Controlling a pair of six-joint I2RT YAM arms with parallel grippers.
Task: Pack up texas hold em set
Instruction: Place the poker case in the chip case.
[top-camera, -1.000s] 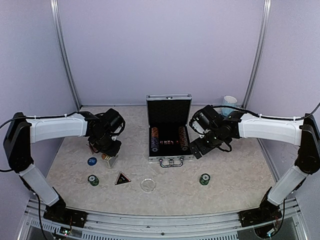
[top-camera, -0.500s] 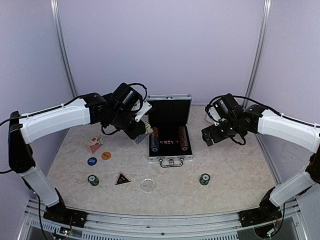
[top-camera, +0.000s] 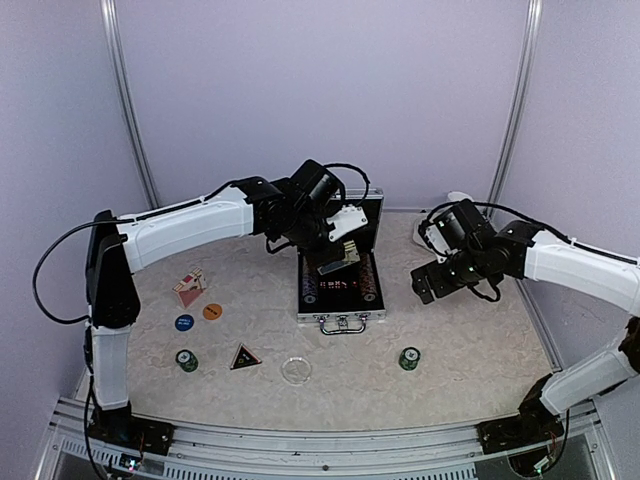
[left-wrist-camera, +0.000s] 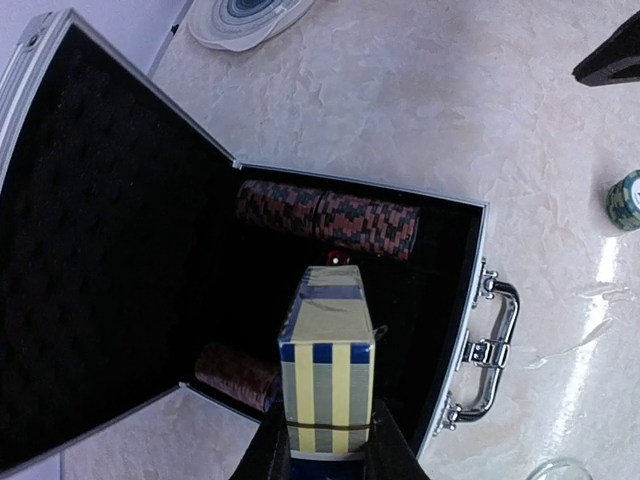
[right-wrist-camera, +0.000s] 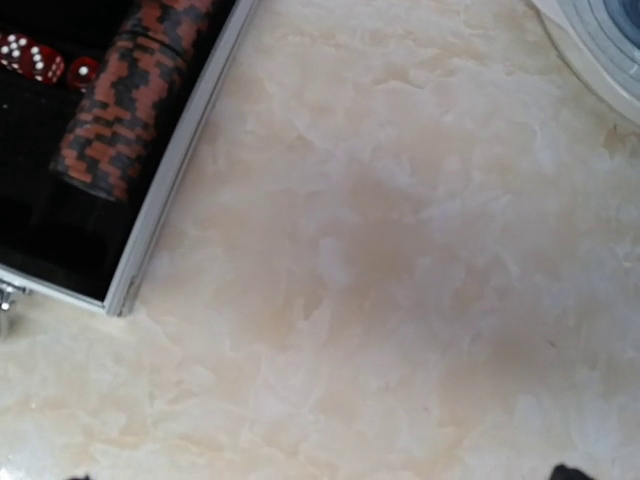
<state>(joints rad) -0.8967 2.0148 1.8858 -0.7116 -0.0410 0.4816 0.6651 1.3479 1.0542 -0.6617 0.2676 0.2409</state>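
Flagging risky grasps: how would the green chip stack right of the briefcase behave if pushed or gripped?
The green chip stack stands upright and round, so tipped over it would likely roll. If its chips are loose, a sideways push could shear them apart.

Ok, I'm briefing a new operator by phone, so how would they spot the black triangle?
Find the open silver briefcase in the middle of the table. Come toward the near edge and slightly left: the black triangle lies flat between a green chip stack and a clear disc. It is the only three-cornered piece; both neighbours are round.
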